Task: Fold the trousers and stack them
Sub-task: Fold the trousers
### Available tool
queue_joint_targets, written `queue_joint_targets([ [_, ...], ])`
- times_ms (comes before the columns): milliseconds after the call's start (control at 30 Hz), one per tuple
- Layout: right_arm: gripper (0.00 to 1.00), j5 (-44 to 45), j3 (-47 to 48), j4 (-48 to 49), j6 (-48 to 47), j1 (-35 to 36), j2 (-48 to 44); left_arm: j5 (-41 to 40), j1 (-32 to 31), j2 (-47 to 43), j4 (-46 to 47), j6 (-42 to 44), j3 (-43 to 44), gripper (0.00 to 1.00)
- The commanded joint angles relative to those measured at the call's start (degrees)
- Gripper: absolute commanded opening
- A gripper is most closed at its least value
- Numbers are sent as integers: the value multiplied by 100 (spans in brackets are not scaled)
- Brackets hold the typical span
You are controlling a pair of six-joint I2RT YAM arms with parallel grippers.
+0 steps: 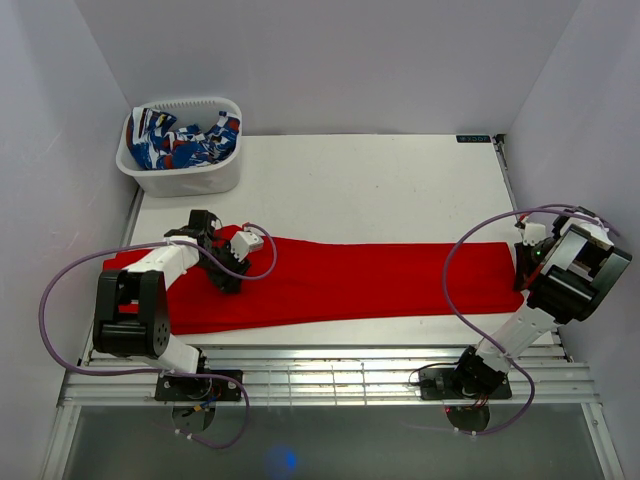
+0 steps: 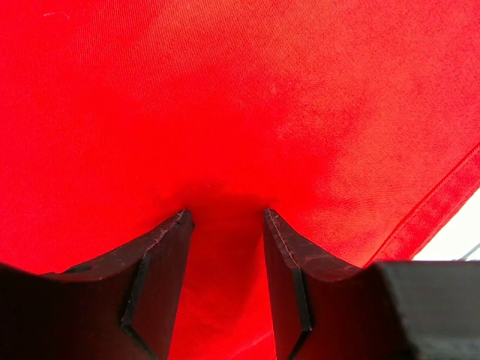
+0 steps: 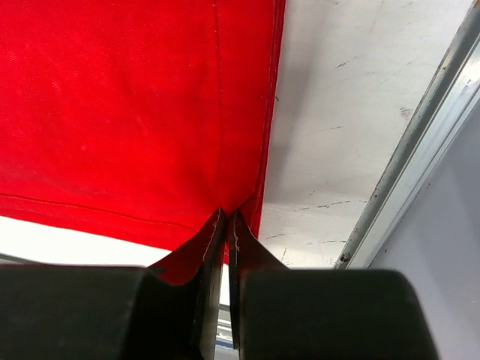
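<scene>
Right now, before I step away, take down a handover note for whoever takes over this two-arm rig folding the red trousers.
Left gripper: jaws apart, fingers pressed down on the bright red soft-fabric trousers toward their left end, cloth between them, no sure pinch.
Right gripper: shut on the hem corner at the trousers' right end.
Trousers: flat at full length across the white table.
Done: spread out, one corner gripped.
Left: the folds across the length, then stacking.

left claw: jaws apart | right claw: pinched tight (both held low)
</scene>
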Motion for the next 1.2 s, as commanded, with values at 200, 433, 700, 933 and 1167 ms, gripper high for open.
queue_joint_targets([
  [200, 8, -265, 545, -854, -146, -154, -413, -666, 96, 385, 519, 271, -357, 56],
  [433, 8, 7, 424, -1180, -515, -418, -493, -736, 105, 376, 545, 289, -427, 55],
  [700, 8, 192, -430, 48, -349, -436, -10, -561, 105, 315, 423, 184, -304, 56],
  [933, 31, -62, 457, 147, -190, -427, -158, 791, 166, -492, -1009, 17, 740, 61],
  [1167, 80, -1275, 1021, -213, -269, 352, -966, 970, 325, -845, -2056, -632, 1638, 64],
])
